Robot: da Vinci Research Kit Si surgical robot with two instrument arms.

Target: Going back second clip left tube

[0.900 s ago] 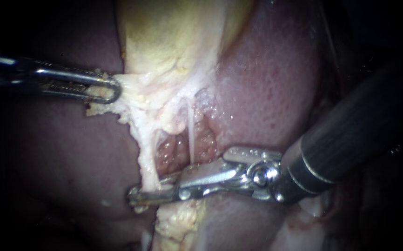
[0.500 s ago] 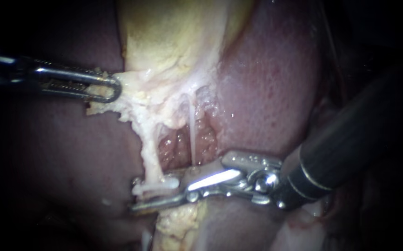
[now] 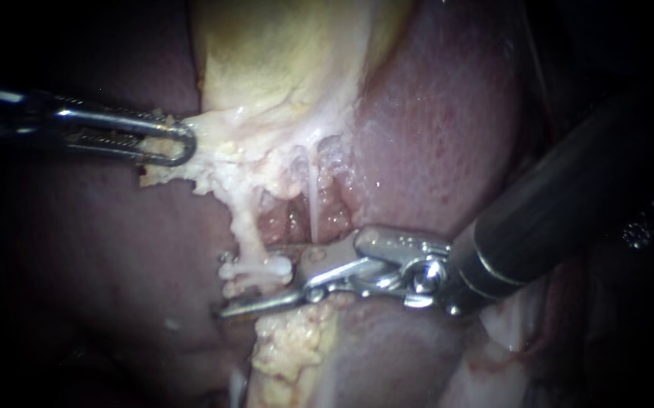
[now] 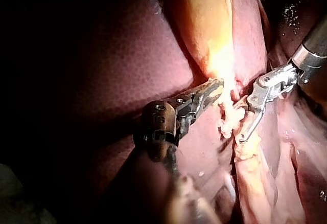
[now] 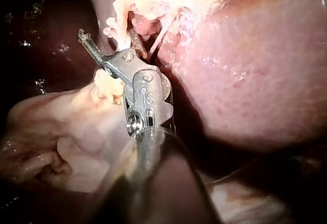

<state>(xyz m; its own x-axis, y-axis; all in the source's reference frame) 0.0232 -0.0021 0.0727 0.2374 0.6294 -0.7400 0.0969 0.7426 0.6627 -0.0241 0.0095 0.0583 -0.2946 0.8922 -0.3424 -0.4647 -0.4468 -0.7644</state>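
Steel jaws of the right instrument [image 3: 236, 289] stand apart around a white clip [image 3: 257, 268] on the left tube [image 3: 245, 230]; well above the clip, the left instrument [image 3: 176, 143] pinches pale tissue [image 3: 217, 147]. A jaw snagging the clip on retreat could drag it off or tear the tube

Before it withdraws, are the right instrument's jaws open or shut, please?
Open: the right instrument's jaws stand apart, the white clip on the left tube lying in the gap.
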